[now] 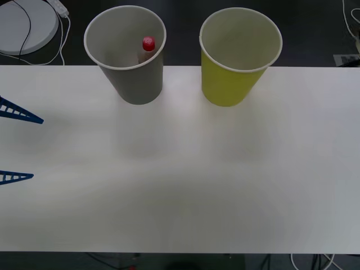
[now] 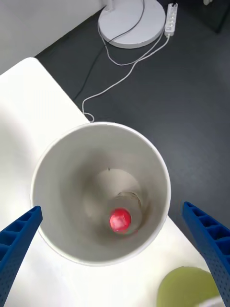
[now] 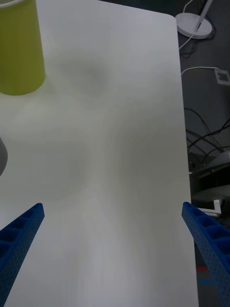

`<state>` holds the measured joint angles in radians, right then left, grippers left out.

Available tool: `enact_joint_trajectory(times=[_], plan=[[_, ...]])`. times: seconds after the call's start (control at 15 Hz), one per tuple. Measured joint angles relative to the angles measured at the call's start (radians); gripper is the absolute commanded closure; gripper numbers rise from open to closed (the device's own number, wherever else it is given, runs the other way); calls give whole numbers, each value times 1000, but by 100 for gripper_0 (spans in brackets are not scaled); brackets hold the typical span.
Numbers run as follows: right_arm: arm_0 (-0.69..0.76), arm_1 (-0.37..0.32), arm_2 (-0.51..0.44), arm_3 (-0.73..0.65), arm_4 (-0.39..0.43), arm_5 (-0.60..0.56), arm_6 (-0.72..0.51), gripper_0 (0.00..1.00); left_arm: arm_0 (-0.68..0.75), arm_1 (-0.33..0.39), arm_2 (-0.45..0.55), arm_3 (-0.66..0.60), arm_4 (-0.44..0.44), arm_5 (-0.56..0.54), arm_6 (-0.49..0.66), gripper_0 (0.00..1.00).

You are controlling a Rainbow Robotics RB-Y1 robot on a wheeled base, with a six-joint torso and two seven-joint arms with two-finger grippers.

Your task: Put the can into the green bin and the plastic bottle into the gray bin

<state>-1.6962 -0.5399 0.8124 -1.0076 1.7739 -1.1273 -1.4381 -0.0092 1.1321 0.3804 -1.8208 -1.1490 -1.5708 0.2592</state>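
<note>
The gray bin (image 1: 135, 84) stands at the table's far edge, left of centre. The plastic bottle (image 1: 148, 44) stands upright inside it, red cap up. To its right stands the green bin (image 1: 228, 84), whose inside looks pale. The can is out of view. My right gripper (image 2: 111, 208) hangs open straight above the gray bin (image 2: 52, 158), looking down on the bottle's cap (image 2: 120, 219), with nothing between its fingers. My left gripper (image 1: 37, 148) is open at the table's left edge, and in its wrist view (image 3: 112, 206) it faces bare tabletop with the green bin (image 3: 19, 53) beyond.
The white table (image 1: 180, 185) stretches wide in front of both bins. Behind the far edge is dark floor with a white round base (image 1: 25, 25), cables and a power strip (image 2: 171, 17).
</note>
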Motion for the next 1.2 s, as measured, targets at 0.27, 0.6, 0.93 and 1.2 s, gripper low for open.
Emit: enact_joint_trajectory(times=[0.27, 0.6, 0.93, 1.2], plan=[[126, -131, -54, -224, -32, 1, 46, 0, 0, 0, 0, 0, 0, 0, 0, 0], [329, -275, -151, -477, -74, 54, 140, 0, 0, 0, 0, 0, 0, 0, 0, 0], [563, -401, -276, -666, -227, 105, 320, 0, 0, 0, 0, 0, 0, 0, 0, 0], [786, -498, -383, -868, -291, 154, 373, 0, 0, 0, 0, 0, 0, 0, 0, 0]])
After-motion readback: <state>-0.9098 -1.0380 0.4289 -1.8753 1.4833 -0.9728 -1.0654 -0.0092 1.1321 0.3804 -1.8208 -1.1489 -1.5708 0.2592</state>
